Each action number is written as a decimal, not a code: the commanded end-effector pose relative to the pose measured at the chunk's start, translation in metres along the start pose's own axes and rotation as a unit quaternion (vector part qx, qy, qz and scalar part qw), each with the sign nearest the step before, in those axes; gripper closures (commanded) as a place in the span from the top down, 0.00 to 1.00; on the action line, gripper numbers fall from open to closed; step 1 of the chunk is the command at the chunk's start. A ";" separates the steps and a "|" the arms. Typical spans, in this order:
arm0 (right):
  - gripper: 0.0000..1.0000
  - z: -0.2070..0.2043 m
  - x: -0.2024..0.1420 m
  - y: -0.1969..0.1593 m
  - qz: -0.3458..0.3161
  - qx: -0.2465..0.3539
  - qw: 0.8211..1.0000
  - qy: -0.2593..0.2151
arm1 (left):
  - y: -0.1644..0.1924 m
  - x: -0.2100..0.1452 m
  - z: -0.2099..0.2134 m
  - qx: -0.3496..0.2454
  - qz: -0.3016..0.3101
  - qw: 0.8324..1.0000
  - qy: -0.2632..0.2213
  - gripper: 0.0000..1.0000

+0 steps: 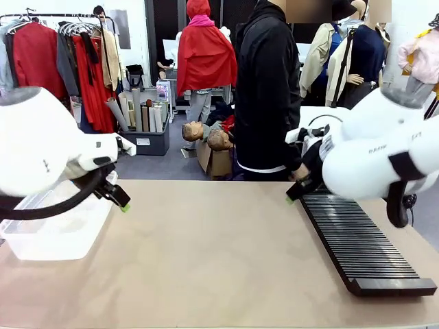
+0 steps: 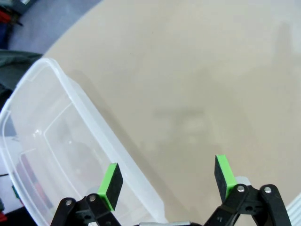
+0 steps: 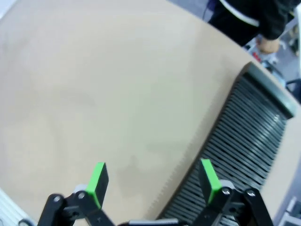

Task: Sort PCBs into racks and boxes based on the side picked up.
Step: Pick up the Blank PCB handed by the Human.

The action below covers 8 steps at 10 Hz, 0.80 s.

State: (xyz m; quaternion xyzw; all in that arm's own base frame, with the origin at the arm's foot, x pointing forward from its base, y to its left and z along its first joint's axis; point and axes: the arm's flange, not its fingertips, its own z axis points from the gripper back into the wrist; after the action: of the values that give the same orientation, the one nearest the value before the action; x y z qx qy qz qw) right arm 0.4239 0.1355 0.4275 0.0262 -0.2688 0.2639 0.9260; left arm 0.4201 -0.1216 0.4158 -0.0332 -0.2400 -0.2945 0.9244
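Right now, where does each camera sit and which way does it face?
Front: on the robot's side, looking across the table at the person; left arm and right arm show.
Left wrist: looks down past the open left gripper onto the box rim and table.
Right wrist: looks down past the open right gripper onto the rack.
Shared: front and right wrist both show rack and person.

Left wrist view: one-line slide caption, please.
Open left gripper hovers above the rim of the clear tub on the table.

tan table (image 1: 206,253) carries rack (image 1: 360,240), clear tub (image 1: 58,229)
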 end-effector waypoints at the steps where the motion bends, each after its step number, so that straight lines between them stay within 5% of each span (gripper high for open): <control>1: 1.00 0.022 0.017 -0.034 -0.022 0.051 0.998 -0.001 | 0.049 0.015 0.031 -0.077 -0.002 0.997 -0.012 1.00; 4: 1.00 0.044 0.022 -0.090 -0.076 0.148 0.986 -0.007 | 0.118 0.015 0.067 -0.154 0.037 0.987 -0.038 1.00; 8: 1.00 0.086 -0.014 -0.163 -0.139 0.284 0.944 -0.092 | 0.160 -0.021 0.110 -0.187 0.077 0.976 -0.078 1.00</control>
State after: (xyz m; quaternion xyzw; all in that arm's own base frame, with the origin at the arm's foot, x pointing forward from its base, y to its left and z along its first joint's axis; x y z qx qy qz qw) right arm 0.4498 -0.0084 0.5120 0.3090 -0.2563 0.1936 0.8952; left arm 0.4504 0.0421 0.5148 -0.2279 -0.2410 -0.2524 0.9090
